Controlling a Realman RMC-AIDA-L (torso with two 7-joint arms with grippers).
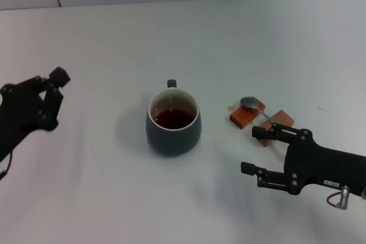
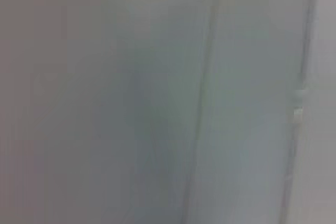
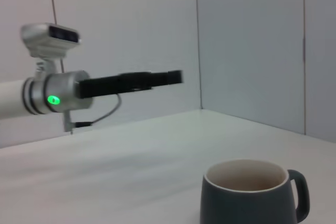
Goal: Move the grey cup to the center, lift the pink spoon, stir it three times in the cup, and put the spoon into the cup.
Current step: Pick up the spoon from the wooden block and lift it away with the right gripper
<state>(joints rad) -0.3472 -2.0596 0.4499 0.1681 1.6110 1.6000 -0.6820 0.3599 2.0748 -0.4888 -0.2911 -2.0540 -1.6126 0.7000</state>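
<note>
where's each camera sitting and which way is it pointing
Head view: on the robot's head, looking forward and down at the table; shows the grey cup, pink spoon on wooden blocks, left gripper, right gripper.
Left wrist view: on the left wrist, facing a blank pale surface; no body part shows.
Right wrist view: low by the table, facing sideways past the cup to the left arm.
Head and right wrist views share the cup and left arm.
</note>
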